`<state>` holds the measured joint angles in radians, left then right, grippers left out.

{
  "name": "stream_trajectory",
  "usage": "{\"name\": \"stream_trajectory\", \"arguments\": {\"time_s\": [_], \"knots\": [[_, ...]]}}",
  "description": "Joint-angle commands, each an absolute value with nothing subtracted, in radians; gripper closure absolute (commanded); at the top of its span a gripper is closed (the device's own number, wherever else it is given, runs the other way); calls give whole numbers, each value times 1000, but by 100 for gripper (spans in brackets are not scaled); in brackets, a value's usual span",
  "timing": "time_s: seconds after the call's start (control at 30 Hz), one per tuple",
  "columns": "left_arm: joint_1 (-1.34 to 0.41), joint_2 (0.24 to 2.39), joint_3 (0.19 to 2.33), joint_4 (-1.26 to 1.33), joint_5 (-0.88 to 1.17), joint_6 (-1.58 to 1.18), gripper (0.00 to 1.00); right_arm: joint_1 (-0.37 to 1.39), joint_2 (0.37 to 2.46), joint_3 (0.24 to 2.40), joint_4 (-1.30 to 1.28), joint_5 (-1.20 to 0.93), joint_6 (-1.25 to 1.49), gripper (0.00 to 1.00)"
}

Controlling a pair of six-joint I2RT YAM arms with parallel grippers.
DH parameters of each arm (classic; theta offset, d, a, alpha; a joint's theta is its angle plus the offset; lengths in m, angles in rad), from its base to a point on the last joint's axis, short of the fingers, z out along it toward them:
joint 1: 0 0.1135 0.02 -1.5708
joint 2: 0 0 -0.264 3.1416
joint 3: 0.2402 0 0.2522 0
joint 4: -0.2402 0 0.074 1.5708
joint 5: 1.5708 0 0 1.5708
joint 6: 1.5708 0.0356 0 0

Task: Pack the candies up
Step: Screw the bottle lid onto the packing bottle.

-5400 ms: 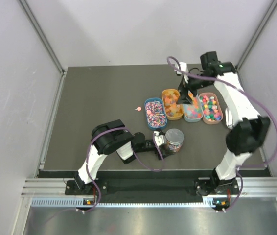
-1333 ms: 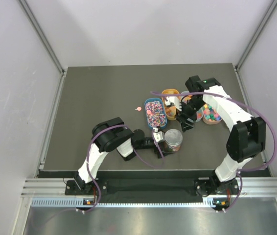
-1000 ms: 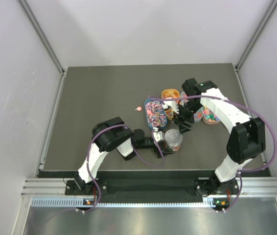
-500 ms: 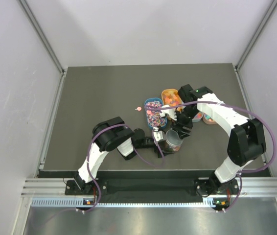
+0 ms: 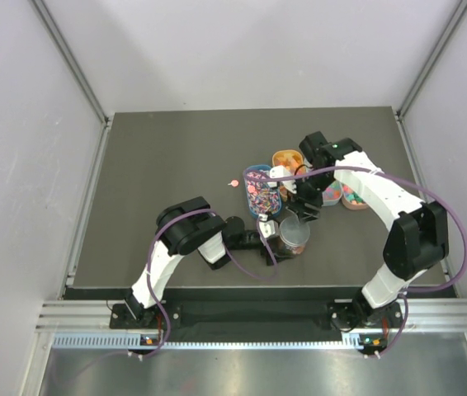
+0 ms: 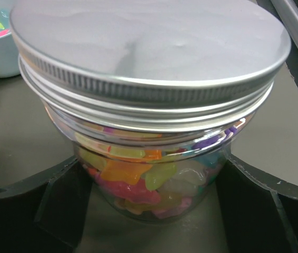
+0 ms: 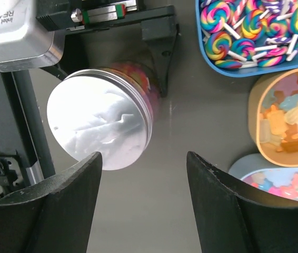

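The things sit bunched right of the middle of the table (image 5: 159,165), well in from its railed edges, and the widest dark stretch runs out to the left and toward the far wall. The jar (image 5: 294,235) stands nearest the arms, with the trays just beyond it, so the room around it is tight on the far side and freer on the near side. The left arm lies low and folded, its forearm reaching rightward along the table, and the left claw (image 5: 271,239) is closed around the jar's lower body. The left wrist view alone shows that grip: a dark finger (image 6: 59,203) presses each flank of the clear wall, the metal lid (image 6: 149,47) is screwed on, and candies (image 6: 138,176) fill the jar beneath. The right arm arches in from the right and bends down, its right claw (image 5: 306,208) hanging over the gap between jar and trays. Only its wrist view tells that this claw is partly open and holds nothing, the lid lying below its left finger (image 7: 54,211). That view also shows what fills the trays, which is hard to read from above: lollipops in the blue tray (image 7: 233,71), gummies in the orange tray (image 7: 254,121) and mixed sweets in a pale tray (image 7: 254,171). From above, one stray sweet (image 5: 233,182) lies alone just left of the blue tray.
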<state>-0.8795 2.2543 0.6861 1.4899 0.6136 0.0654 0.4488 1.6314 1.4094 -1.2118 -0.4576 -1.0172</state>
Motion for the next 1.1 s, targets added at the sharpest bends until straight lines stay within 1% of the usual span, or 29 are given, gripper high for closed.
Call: {"name": "stream_trajectory", "arguments": {"time_s": [0.0,0.17,0.4,1.07], "knots": [[-867,2355,653,1646,546,130,100,463,1618,1472,-1189,-492,-1011,35],[-867,2358,658,1644,546,130,100,469,1684,1522,-1195,-534,-996,35],[-867,2358,655,1649,545,127,100,521,1727,1522,-1173,-528,-1003,35],[-867,2370,664,1644,546,127,100,578,1753,1506,-1109,-531,-965,35]]}}
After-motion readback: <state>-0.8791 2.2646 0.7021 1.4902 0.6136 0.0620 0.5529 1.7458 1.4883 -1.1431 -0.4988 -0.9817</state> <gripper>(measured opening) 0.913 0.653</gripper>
